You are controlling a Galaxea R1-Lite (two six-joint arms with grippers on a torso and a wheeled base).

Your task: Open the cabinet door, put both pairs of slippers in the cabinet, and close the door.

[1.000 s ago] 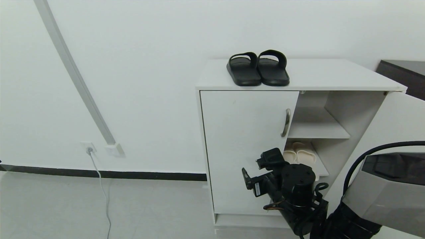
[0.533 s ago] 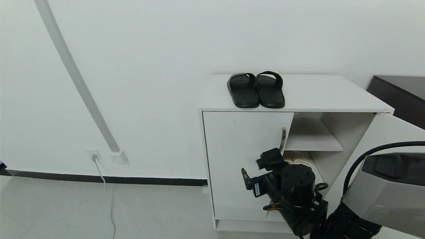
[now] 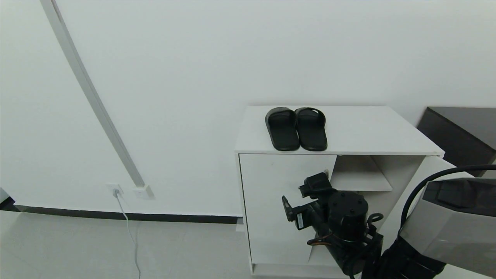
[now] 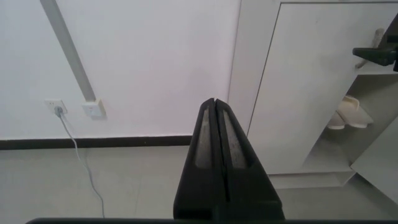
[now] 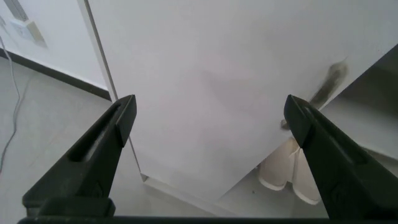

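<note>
A white cabinet [image 3: 368,131] stands against the wall [image 3: 232,50] with its left door [image 3: 283,201] closed and its right door [image 3: 430,174] swung open to the robot's right. The pair of black slippers [image 3: 296,128] lies side by side on the cabinet's top, toward its left half. The pair of cream slippers [image 4: 348,113] sits inside the open compartment on the lower shelf [image 4: 323,152], below the upper shelf [image 3: 360,182]. The right end effector [image 5: 210,106] is held in front of the left door, its 2 fingers [image 5: 121,124] spread wide with nothing between them. Between them lie the door's flat face and, off to 1 side, its metal handle [image 5: 326,84]. The cream slippers show past the door's free edge. The left end effector [image 4: 215,109] is out to the cabinet's left, above the floor [image 4: 124,180], its 2 fingers pressed together and empty. Low on the wall is a wall socket [image 3: 115,190] with a cable [image 3: 133,236] plugged in and trailing down onto the floor. A grey conduit [image 3: 89,93] runs diagonally up the wall from a second box beside the socket. A dark piece of furniture [image 3: 461,131] stands just to the right of the cabinet.
</note>
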